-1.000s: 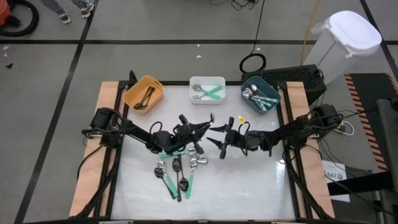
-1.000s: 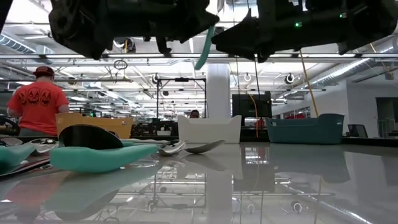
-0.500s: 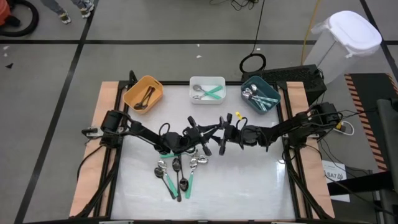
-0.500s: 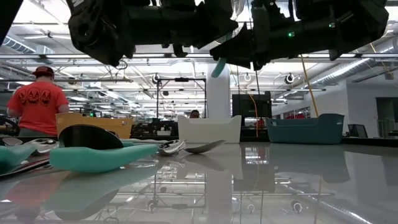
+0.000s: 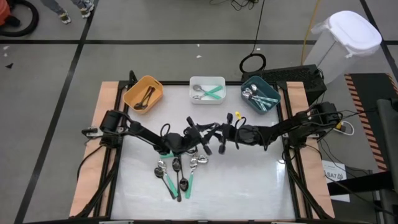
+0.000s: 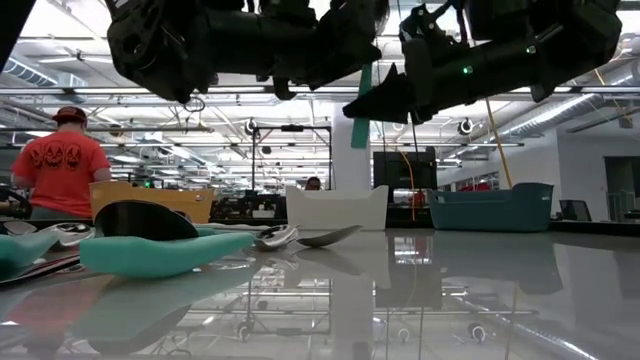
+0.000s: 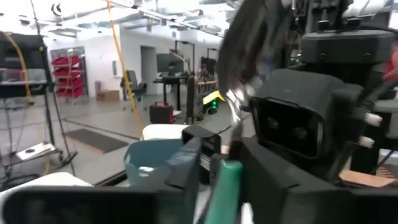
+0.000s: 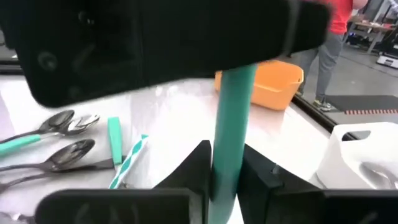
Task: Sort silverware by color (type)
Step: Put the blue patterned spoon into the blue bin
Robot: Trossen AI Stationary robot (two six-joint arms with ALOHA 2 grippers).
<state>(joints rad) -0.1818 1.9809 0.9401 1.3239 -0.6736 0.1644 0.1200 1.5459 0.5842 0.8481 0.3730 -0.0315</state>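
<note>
Above the white table (image 5: 249, 180), the two arms meet mid-air over its centre, a mint-green spoon (image 6: 361, 105) hanging upright between them. The left gripper (image 5: 208, 132) is opening around its upper end; the right gripper (image 5: 222, 134) has its fingers around the handle, touching. Remaining spoons (image 5: 177, 171) lie below the left arm; three bins (image 5: 207, 81) line the far edge, with open tabletop between.

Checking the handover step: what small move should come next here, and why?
Probably the left hand should finish opening and draw clear, as the right hand has closed on the mint-handled spoon. Both hands meet above mid-table with the handle reaching from the left hand into the right, so the spoon looks mid-transfer.
</note>
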